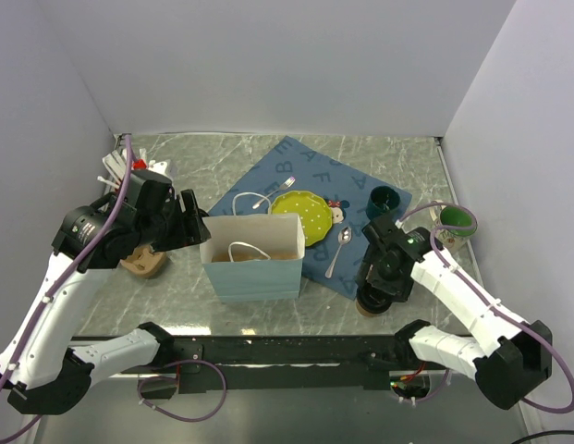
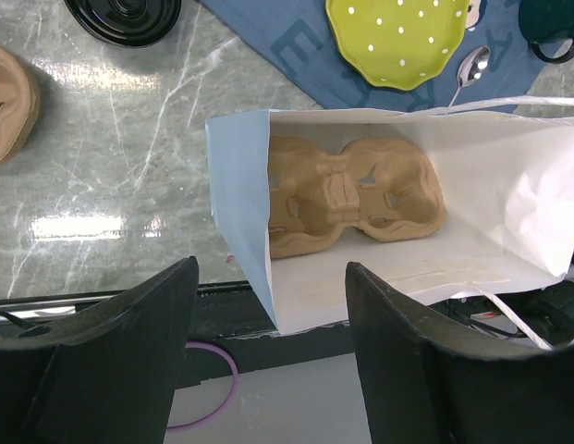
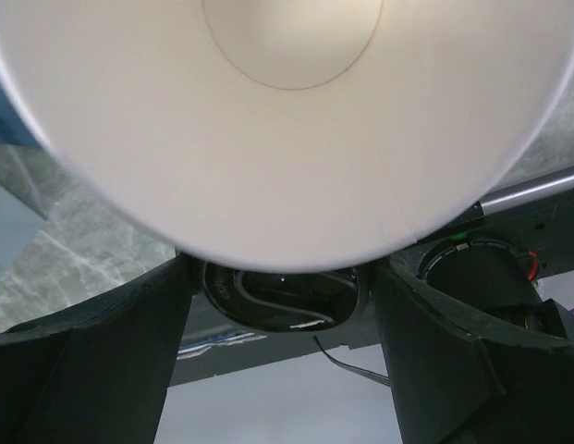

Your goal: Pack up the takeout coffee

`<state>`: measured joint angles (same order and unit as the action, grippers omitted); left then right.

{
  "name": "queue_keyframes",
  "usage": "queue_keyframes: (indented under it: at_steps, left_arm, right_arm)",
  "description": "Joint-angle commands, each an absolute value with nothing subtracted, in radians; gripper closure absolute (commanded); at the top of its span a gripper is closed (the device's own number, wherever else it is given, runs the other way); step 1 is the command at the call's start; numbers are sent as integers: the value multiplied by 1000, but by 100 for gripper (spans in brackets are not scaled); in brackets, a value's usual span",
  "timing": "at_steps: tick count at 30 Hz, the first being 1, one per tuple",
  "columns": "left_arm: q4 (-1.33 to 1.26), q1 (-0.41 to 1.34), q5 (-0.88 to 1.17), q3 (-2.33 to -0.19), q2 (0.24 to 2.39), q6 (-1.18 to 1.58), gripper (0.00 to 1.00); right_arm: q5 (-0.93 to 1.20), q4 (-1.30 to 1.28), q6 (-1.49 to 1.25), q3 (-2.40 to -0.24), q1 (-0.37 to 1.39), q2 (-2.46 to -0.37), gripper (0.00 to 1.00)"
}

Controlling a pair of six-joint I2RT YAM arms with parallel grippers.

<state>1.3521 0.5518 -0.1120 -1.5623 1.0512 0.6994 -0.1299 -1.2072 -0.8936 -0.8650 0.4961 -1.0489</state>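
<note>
The takeout coffee stands at the table's near edge, mostly under my right gripper. In the right wrist view its black lid lies between my right gripper's fingers, which stand wide on either side with slim gaps. The light blue paper bag stands open at the centre with a tan pulp cup carrier on its floor. My left gripper hovers open at the bag's left end, and the bag's near corner shows between its fingers.
The white inside of a lidless cup fills the upper right wrist view. A blue mat carries a green plate, a spoon and a fork. Two mugs stand right. A tan stack and a loose black lid lie left.
</note>
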Motion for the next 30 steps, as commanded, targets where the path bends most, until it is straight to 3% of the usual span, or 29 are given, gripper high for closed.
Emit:
queue_keyframes:
  at_steps: [1, 12, 20, 27, 30]
  left_arm:
    - [1373, 549, -130, -1582, 1049, 683, 29]
    - [1373, 549, -153, -1571, 1048, 689, 27]
    - [1322, 549, -141, -1545, 1063, 684, 30]
    - [1302, 549, -146, -1479, 1094, 699, 40]
    - [1276, 549, -164, -1470, 1103, 683, 51]
  right_arm:
    - [-160, -1195, -910, -871, 509, -1057, 21]
    - [-129, -1232, -838, -949, 548, -1037, 37]
    - [-120, -1328, -825, -1101, 737, -1043, 44]
    - [-210, -1445, -815, -1323, 781, -1058, 50]
    - [-279, -1467, -735, -1458, 782, -1078, 51]
